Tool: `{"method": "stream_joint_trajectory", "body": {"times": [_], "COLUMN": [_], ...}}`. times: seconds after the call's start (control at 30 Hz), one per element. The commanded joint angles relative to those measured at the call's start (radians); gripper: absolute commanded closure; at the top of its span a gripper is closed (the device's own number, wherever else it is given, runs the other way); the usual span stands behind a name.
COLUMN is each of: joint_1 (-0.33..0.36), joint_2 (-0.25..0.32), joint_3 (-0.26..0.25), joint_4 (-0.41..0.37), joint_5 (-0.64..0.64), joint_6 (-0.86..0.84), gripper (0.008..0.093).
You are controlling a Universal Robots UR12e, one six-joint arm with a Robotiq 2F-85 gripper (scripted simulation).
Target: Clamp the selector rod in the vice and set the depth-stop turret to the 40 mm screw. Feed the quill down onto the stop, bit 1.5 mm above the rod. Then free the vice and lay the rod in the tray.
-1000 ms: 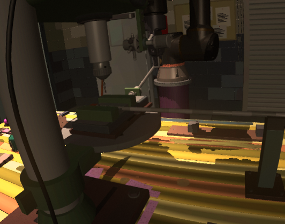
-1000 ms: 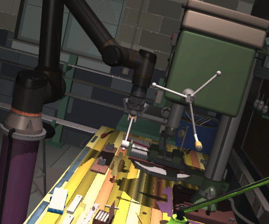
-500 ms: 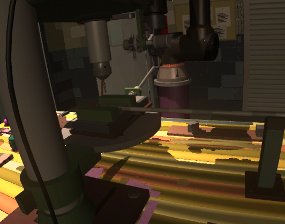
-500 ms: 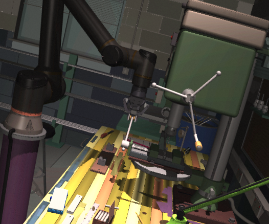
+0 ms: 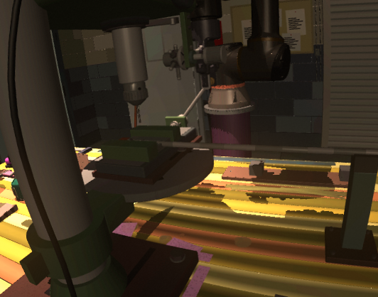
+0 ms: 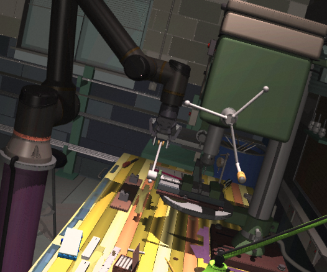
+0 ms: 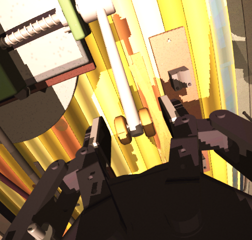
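On the drill press's round table sits the green vice (image 5: 140, 149) (image 6: 193, 186), and the long grey selector rod (image 5: 268, 148) lies through its jaws and reaches out to a post on the right. The drill bit (image 5: 136, 115) hangs above the vice. The vice's white crank handle (image 7: 117, 70) (image 6: 156, 158) slants up from the screw end, with an orange knob (image 7: 133, 128) at its tip. My gripper (image 7: 133, 128) (image 6: 163, 142) sits at that tip. Its fingers stand open on either side of the knob and hold nothing.
The drill press column (image 5: 37, 142) and green head (image 6: 255, 83) fill the near side. The feed lever's yellow-tipped spoke (image 6: 241, 177) hangs to the right. A green support post (image 5: 360, 206) carries the rod's far end. A brown tray with small grey blocks (image 7: 178, 80) lies on the yellow bench.
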Motion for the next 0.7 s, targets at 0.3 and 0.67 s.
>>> {"method": "stream_joint_trajectory", "body": {"times": [0.3,0.67], "joint_1": [0.000,0.000], "joint_2": [-0.005,-0.043], "joint_3": [-0.005,-0.037], "joint_4": [0.008,0.079], "joint_5": [0.000,0.000], "joint_6": [0.000,0.000], "gripper": [0.0474,0.0474]}}
